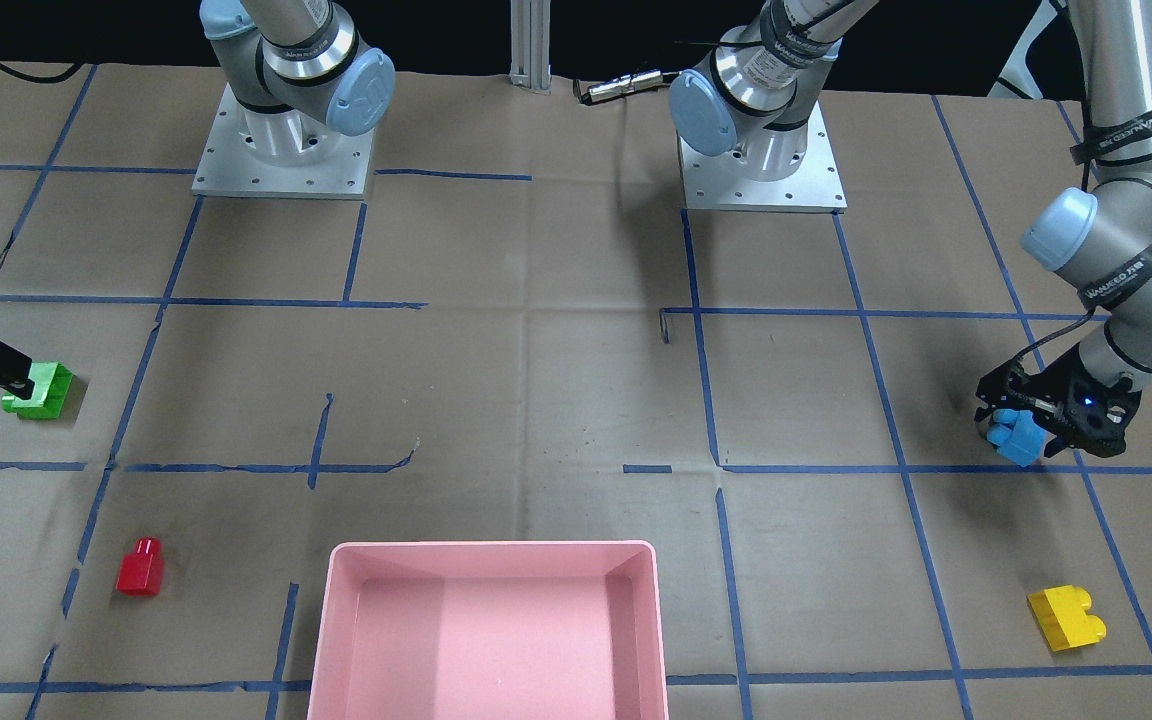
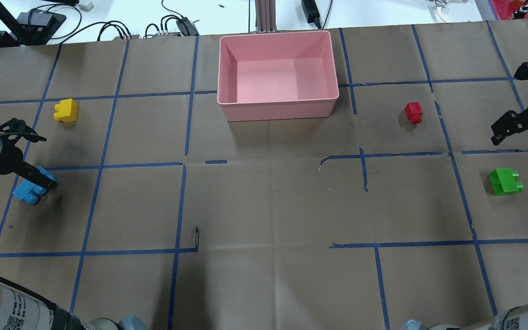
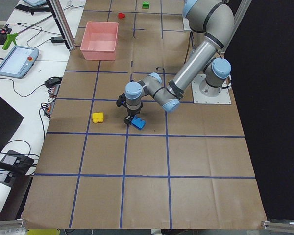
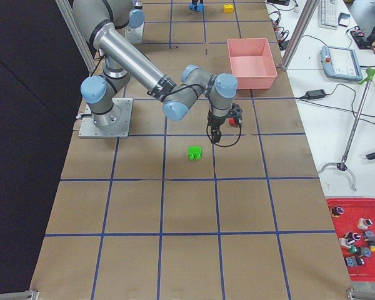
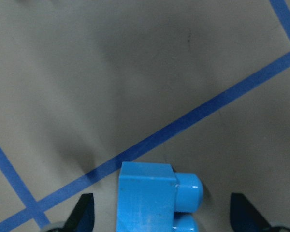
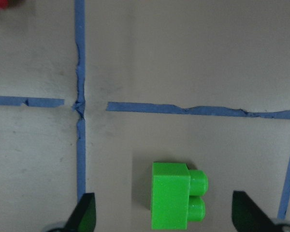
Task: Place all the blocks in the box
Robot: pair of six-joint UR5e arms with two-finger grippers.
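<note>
Light-blue brick [image 5: 147, 198] lies between the spread fingers of our left gripper [image 5: 164, 212], long axis running 12 to 6 in the wrist view, studs toward 3; the pink box [image 2: 277, 110] sits at 2 o'clock overhead. Our right gripper [image 6: 166, 212], likewise apart, hovers above the green brick [image 6: 176, 200].

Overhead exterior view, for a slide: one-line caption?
Left gripper at the light-blue brick, right gripper near the green brick; yellow brick and red brick loose, pink tray empty.
</note>
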